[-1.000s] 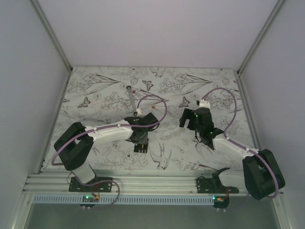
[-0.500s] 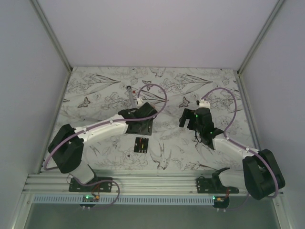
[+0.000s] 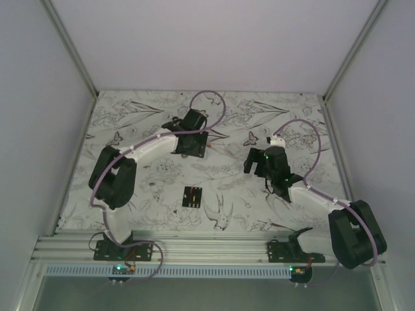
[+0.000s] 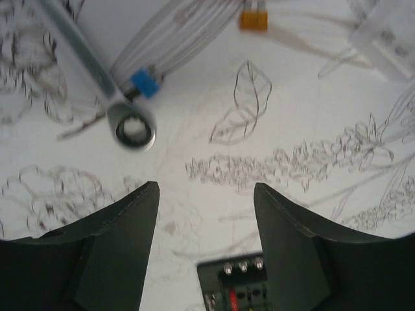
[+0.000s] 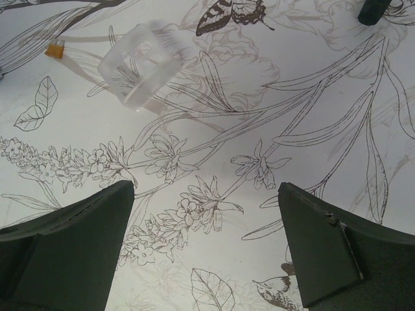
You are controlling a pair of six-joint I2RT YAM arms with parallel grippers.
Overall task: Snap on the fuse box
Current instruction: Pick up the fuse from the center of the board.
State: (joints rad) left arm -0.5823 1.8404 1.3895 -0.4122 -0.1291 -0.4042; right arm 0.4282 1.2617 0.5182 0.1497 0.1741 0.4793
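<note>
left pincer (image 4: 206,189) is spread wide with nothing between the jaws, just bare floral tablecloth. it's hanging over the far half of the desk (image 3: 130,123), a bit left of the middle, nearer the far edge than the near one (image 3: 192,144).

at the bottom of its wrist cam the fuse box (image 4: 237,285) pokes in, partly cut off by the frame edge and by the right-hand finger. it's a small black rectangular block with a row of three little silvery round studs along its top, plus a red sliver and a yellowish bit under those. from the overhead cam the fuse box (image 3: 192,196) lies flat by itself on the desk, closer to the near edge, slightly left of centre, well apart from both arms. you can only make out tiny coloured dots on its face there.

further out past the left fingers: the ring end of a silver wrench (image 4: 133,127), a blue fuse (image 4: 146,83) just beside it, and an orange fuse (image 4: 253,19) nearer the far edge.

right pincer (image 5: 206,191) is also wide and holding nothing, over the right half of the desk (image 3: 253,162). its cam shows a clear plastic cover (image 5: 139,65) ahead of it.
</note>
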